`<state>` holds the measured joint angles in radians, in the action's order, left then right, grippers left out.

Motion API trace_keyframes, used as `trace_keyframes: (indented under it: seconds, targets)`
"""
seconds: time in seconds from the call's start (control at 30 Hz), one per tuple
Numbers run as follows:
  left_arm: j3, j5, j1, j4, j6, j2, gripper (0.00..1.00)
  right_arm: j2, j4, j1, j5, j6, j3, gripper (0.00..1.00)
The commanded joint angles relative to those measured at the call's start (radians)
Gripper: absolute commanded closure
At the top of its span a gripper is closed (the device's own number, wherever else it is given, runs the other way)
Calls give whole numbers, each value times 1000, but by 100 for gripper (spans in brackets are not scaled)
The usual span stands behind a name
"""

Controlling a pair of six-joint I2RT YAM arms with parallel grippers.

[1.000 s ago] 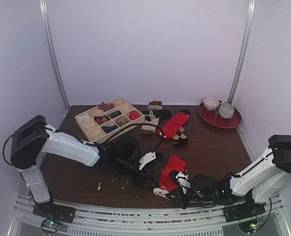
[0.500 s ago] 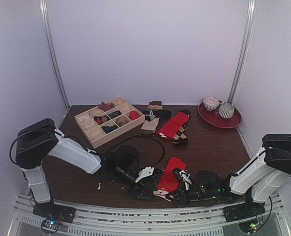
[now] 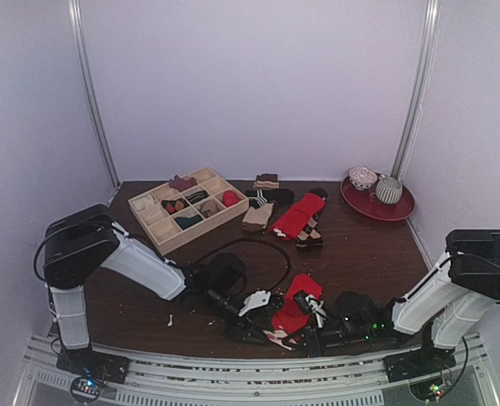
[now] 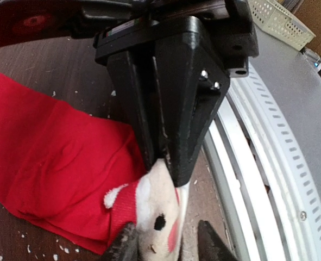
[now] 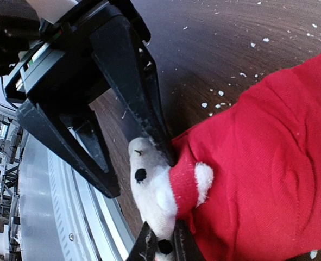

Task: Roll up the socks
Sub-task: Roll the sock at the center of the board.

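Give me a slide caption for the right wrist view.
Right claw pinches the red sock by its white end while the open left claw straddles it.

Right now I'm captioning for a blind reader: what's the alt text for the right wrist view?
A red sock lies on a dark table, its white spotted end pinched between the right arm's jaws at the bottom edge. The left arm's black jaws reach in from upper left, open around that end.

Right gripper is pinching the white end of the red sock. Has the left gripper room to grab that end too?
Probably yes. The left gripper stands open astride the white end of the red sock, right by the right gripper pinching it. Tight, but nothing lies between.
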<state>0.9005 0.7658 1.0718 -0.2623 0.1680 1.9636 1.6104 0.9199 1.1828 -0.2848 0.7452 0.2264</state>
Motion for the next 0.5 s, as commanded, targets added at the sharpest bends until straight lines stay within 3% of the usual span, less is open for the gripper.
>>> trace_keyframes:
  seconds: [0.0,0.07,0.1,0.13,0.3,0.37,0.47]
  targets:
    - [15,-55,15,36,30,36,67,55,-170,4,-95,25,-43,90]
    - [10,-63,17,41,24,42,81,57,-164,1,-104,29,-46,90]
    - [7,-70,17,41,17,44,96,56,-164,0,-107,29,-47,90]
    - [4,-83,17,43,4,46,100,55,-168,-2,-109,28,-47,90]
    - [24,-178,17,193,-117,42,100,-19,-230,-6,-72,-5,-30,81]
    - [47,-205,12,296,-188,39,100,-98,-337,-7,7,-64,0,73]
    - [52,-121,-27,377,-336,28,100,-252,-471,-4,143,-152,29,69]
